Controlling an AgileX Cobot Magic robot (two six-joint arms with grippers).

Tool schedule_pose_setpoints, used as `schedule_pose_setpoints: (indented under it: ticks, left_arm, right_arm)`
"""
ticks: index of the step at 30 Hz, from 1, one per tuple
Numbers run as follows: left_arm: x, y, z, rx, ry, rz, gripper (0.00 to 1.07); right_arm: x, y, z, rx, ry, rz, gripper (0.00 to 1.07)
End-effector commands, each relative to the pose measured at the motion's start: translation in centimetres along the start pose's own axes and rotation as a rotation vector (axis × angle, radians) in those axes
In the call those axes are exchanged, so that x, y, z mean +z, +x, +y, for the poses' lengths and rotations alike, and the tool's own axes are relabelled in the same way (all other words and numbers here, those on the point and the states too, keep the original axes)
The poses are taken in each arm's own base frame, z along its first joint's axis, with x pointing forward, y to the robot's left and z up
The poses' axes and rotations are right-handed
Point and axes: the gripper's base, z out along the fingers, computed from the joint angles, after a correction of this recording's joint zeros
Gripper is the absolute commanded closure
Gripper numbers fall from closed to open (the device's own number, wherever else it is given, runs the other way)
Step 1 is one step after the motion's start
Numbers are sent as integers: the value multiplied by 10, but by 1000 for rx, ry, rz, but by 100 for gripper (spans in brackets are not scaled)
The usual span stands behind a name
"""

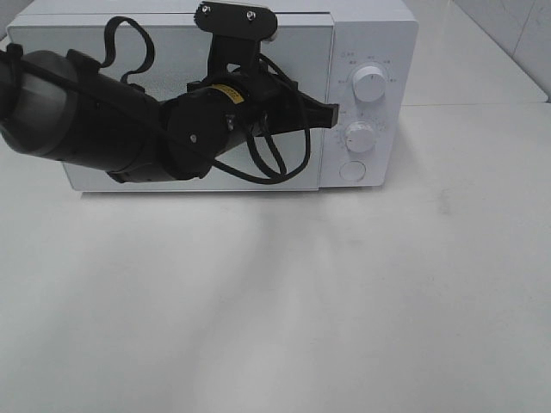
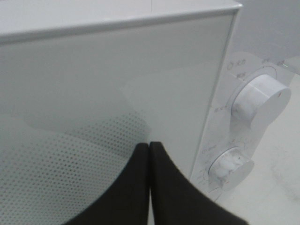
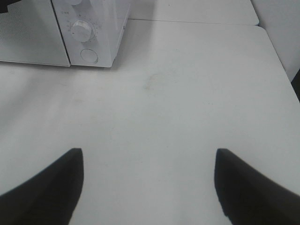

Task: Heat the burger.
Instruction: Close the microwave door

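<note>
The burger is out of view in every frame. A white microwave (image 1: 379,43) stands at the back of the table with its door (image 1: 77,60) closed. My left gripper (image 1: 331,112) is shut with nothing in it, its fingertips at the door's right edge, level with the gap between the two knobs. The left wrist view shows the shut left gripper (image 2: 149,144) close to the dotted door glass (image 2: 93,117). My right gripper (image 3: 149,152) is open and empty above bare table, well in front of and to the right of the microwave (image 3: 105,28).
The control panel carries an upper knob (image 1: 370,83), a lower knob (image 1: 360,136) and a round button (image 1: 353,170). The white table (image 1: 275,301) stretches in front. A wall borders the table at the far right (image 1: 534,34).
</note>
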Motion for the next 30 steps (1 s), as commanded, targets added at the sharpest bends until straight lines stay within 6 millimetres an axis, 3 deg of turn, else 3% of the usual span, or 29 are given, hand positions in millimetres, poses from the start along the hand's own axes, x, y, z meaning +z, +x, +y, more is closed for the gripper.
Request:
schedule_pose_setpoints:
  ticks: [1, 11, 21, 30]
  left_arm:
    - [5, -13, 19, -51, -80, -87, 107]
    - [7, -19, 26, -57, -99, -114, 107]
    - [10, -40, 27, -18, -94, -145, 107]
    - [-10, -39, -3, 7, 101, 143, 107]
  right_arm:
    - [-3, 3, 0, 4, 1, -28, 32]
    - [-3, 3, 0, 4, 1, -28, 32]
    - [-3, 3, 0, 4, 1, -28, 32]
    - [-3, 3, 0, 4, 1, -28, 32]
